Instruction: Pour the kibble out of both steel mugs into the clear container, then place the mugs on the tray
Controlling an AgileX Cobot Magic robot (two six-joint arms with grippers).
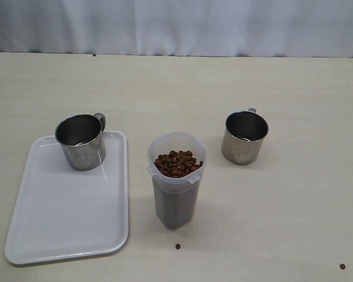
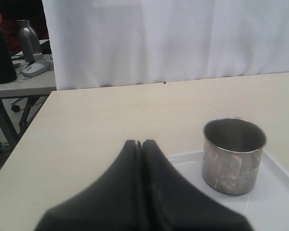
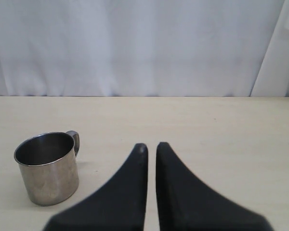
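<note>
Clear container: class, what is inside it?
Brown kibble fills the clear container nearly to its rim; the pellets cover its bottom, so that cannot be seen.

Flat white rectangular plastic tray (image 2: 279, 204): cropped at view edges, near part hidden behind black left hand (image 2: 138, 142); background clutter (image 2: 26, 45) blurred.

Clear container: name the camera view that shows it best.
The exterior view. The clear container stands there whole and upright in mid-frame, with the kibble visible through its open top and its translucent wall. Neither wrist view shows it at all.
</note>
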